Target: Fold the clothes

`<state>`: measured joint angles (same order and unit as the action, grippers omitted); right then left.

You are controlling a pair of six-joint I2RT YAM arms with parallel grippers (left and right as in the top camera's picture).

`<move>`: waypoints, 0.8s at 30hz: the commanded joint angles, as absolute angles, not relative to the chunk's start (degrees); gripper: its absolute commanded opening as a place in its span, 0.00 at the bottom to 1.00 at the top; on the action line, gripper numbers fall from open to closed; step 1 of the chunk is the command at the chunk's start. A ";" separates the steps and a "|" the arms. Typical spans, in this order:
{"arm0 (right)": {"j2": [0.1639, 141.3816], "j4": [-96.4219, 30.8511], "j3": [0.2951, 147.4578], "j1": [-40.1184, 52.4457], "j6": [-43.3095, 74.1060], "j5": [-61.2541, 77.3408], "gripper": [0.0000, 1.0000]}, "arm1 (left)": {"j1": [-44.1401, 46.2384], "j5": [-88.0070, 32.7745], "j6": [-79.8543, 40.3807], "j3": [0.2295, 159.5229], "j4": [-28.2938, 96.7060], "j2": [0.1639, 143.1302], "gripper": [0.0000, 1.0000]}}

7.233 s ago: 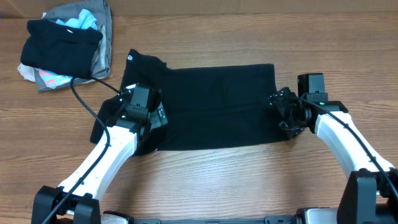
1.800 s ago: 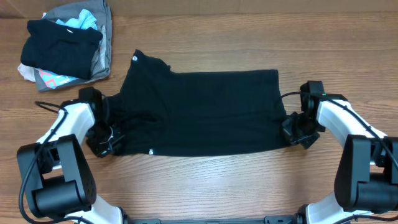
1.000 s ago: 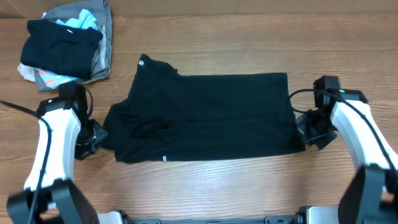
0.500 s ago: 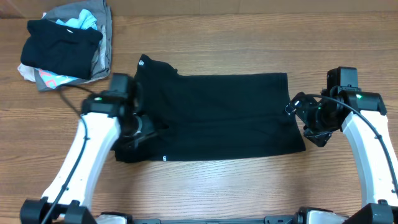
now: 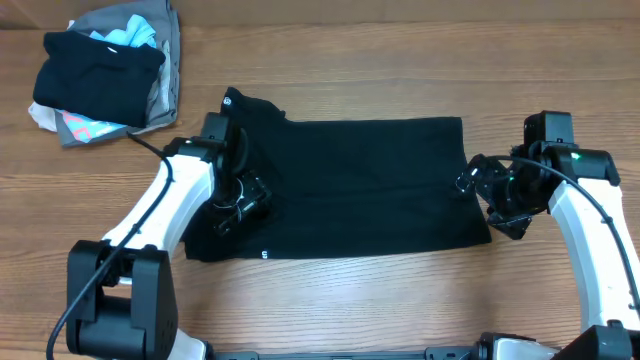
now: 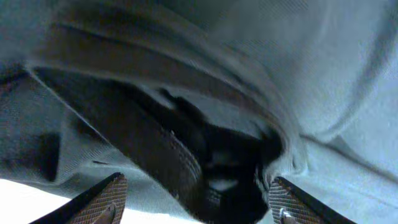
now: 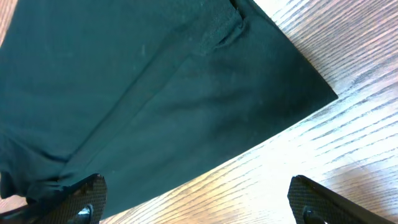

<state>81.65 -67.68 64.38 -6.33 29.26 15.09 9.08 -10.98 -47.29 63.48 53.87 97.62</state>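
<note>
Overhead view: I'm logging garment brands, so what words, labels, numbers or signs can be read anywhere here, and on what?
No words or numbers can be read in any view.
White logo at the far left corner of the black T-shirt: a small mark, too small to read.
White tag at the T-shirt's near edge: too small to read.
Heap of garments at far left: no legible print.
</note>
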 commanded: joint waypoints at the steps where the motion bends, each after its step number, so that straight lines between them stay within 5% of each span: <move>1: 81.56 -67.46 64.14 -6.44 28.01 15.51 0.97 | 8.19 -11.44 -51.03 64.16 53.19 98.08 0.75; 8: 81.56 -67.64 64.14 -6.44 28.03 15.53 0.97 | 7.99 -11.44 -51.46 64.14 51.57 98.15 0.59; 24: 81.56 -68.03 64.12 -6.44 28.03 15.53 0.97 | 7.94 -8.82 -53.47 63.51 55.37 98.15 0.48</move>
<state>81.65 -68.16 64.36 -6.33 28.47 15.20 8.21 -10.28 -52.38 63.48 55.31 97.65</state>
